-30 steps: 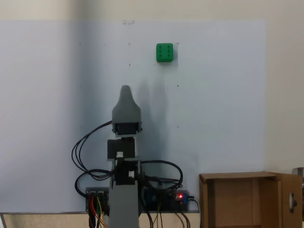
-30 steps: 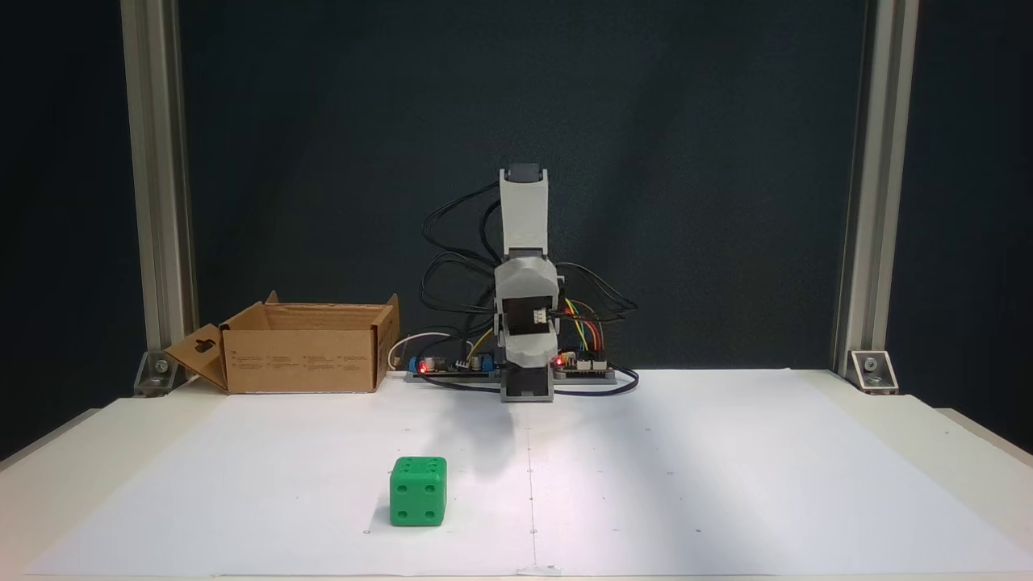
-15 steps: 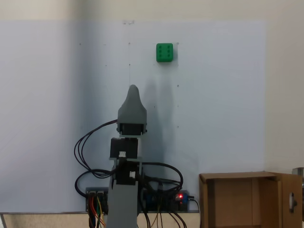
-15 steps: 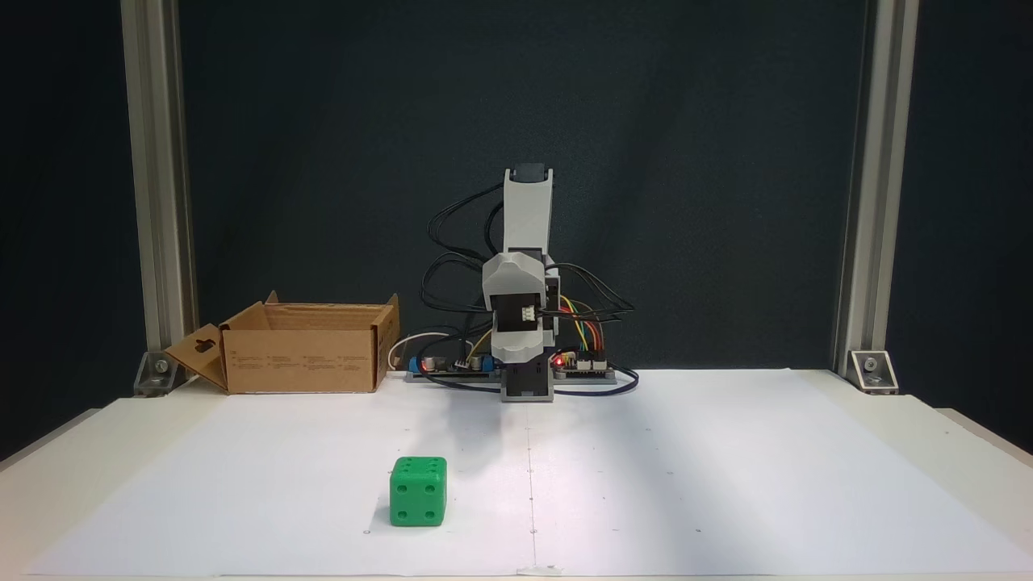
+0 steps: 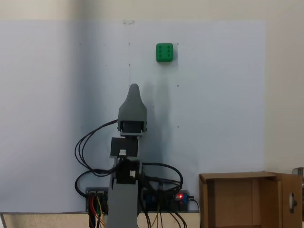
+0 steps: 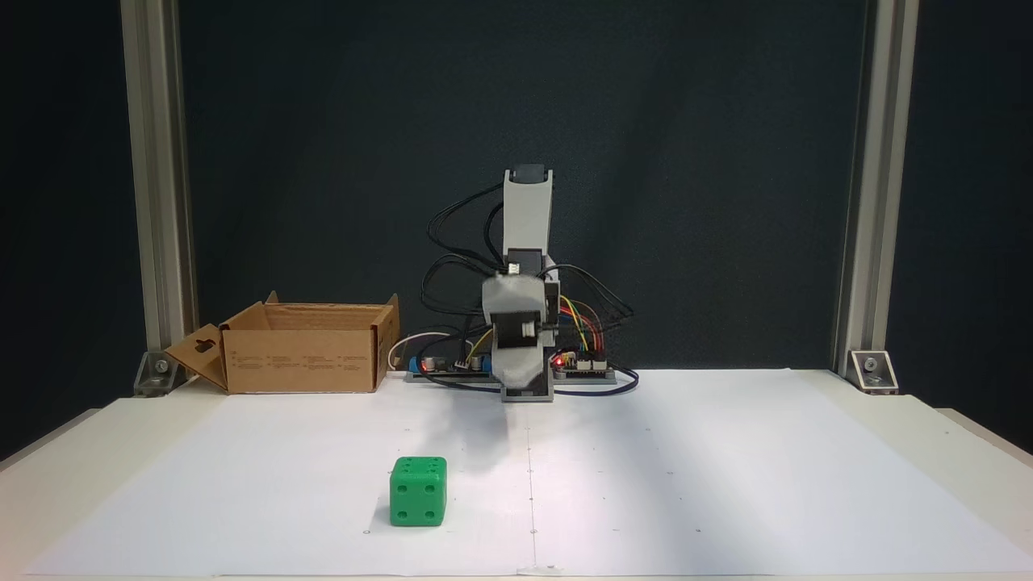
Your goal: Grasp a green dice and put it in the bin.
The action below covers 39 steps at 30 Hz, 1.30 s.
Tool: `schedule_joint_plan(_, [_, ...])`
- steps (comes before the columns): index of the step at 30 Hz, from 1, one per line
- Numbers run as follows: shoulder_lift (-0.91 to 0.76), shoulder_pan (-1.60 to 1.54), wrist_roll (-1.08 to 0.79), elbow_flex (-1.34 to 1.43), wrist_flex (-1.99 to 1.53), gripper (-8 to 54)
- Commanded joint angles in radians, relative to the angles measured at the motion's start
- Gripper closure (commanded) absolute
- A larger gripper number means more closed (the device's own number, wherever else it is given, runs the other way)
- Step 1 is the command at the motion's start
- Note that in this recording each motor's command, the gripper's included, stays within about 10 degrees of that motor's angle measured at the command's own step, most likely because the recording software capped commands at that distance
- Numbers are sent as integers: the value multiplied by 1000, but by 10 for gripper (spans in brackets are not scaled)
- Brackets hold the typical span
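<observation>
Claw [image 5: 134, 88] seen from above as a single grey tapering tip, pointing toward the far edge of the surface [image 5: 57, 71]; in the front-facing fixed view claw [image 6: 516, 378] hangs low before the arm's base, its outline blurred. Jaws lined up one behind the other in both fixed views, so open or closed cannot be told. Nothing seen in its grip.

Behind the claw, grey arm [image 6: 526, 214] standing upright, with black cables [image 5: 83, 147] looping to both sides. At its foot, circuit boards [image 6: 581, 365] with a red light glowing, set at the surface's rear edge in the front-facing view.

Green dice [image 5: 164, 52] resting on the white sheet [image 6: 726, 468], well apart from the claw and a little to the right of it in the view from above, near the edge of the surface opposite the arm's base. In the front-facing view green dice [image 6: 418, 491] close to the front edge, left of the sheet's centre line, four pips facing the camera and six on top.

Bin [image 6: 303, 347] standing at the rear left of the surface in the front-facing view, beside the arm's base, flaps up; bin [image 5: 242, 199] at the lower right corner in the view from above, well apart from the dice.

Metal frame posts [image 6: 157, 186] rising at both rear corners.
</observation>
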State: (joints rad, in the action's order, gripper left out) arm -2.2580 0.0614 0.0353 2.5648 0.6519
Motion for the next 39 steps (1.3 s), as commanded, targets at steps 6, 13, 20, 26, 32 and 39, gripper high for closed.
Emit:
schedule_joint_plan(6, [-109, -6, 0, -242, -284, 26])
schedule_joint_plan(13, [-110, -6, 0, -402, -645, 26])
schedule_joint_plan(20, [-107, -3, 0, -710, -1063, 16])
schedule_joint_plan(26, [-92, 23, 3, -934, -1414, 26])
schedule_joint_plan(32, [12, 61, 3, -1104, -1741, 33])
schedule_joint_plan(39, [244, 183, -3, -1439, -2146, 30])
